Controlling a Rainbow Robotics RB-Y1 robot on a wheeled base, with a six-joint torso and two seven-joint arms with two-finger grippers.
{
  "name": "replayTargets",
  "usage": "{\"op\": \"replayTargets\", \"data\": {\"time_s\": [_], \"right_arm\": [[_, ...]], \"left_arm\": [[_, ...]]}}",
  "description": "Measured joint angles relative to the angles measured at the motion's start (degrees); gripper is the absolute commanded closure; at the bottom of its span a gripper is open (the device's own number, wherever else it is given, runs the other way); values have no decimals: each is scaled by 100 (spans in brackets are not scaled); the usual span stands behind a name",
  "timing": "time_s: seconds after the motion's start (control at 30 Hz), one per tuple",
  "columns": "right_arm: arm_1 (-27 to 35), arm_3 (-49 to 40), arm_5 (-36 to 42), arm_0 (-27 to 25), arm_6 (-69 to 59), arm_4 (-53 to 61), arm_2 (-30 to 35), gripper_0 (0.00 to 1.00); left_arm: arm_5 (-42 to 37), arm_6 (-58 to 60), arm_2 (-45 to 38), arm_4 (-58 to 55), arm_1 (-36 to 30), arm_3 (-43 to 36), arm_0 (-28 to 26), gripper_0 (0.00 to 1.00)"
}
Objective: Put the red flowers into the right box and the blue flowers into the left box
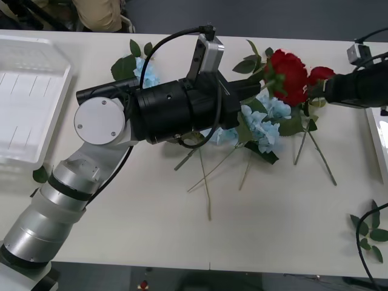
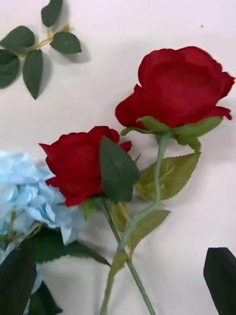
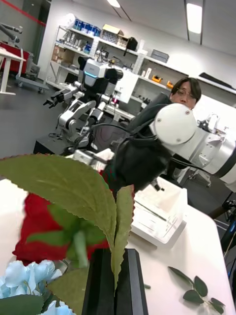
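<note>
Red flowers [image 1: 288, 76] and blue flowers [image 1: 262, 124] lie heaped at the table's middle right. My left arm reaches across to the heap. Its black fingers [image 3: 101, 280] are pressed together, and my left gripper [image 3: 114, 253] is shut on a leaf of a red flower [image 3: 42, 231] with big green leaves. From the right, my right gripper [image 2: 120, 266] hovers open over two red flowers [image 2: 177, 86] and sits beside a bloom [image 1: 320, 74]. A blue flower [image 2: 29, 197] lies next to them. The left box [image 1: 24, 91] sits at the far left. The right box [image 1: 379, 142] shows its edge at the far right.
Loose green leaf sprigs lie near the front right edge [image 1: 370, 233] and beside the roses [image 2: 34, 49]. A single leaf [image 1: 40, 174] lies by the left box. Thin stems [image 1: 206, 176] fan toward the front from the heap. Another blue cluster [image 1: 148, 73] sits behind my left arm.
</note>
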State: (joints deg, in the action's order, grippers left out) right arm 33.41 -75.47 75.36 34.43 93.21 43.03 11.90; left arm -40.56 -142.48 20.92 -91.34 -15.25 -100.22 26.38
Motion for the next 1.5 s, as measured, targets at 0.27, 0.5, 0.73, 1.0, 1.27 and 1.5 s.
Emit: {"op": "replayTargets", "data": {"time_s": [0.27,0.5,0.73,1.0,1.27,1.5], "right_arm": [[194,0,375,-400,1894,1233,897,0],[399,0,537,-904,3118,2595,1421,0],[427,-2,803,-1516,4453,3999,1688,0],[427,-28,1134,-2079,5604,5361,1678,0],[407,-33,1257,-2488,6034,6504,1469,0],[39,-36,1257,-2592,6034,6953,1313,0]], "left_arm": [[1,0,0,0,0,2,0,100],[1,0,0,0,0,3,0,100],[1,0,0,0,0,4,0,100],[1,0,0,0,0,5,0,100],[1,0,0,0,0,5,0,100],[2,0,0,0,0,5,0,100]]}}
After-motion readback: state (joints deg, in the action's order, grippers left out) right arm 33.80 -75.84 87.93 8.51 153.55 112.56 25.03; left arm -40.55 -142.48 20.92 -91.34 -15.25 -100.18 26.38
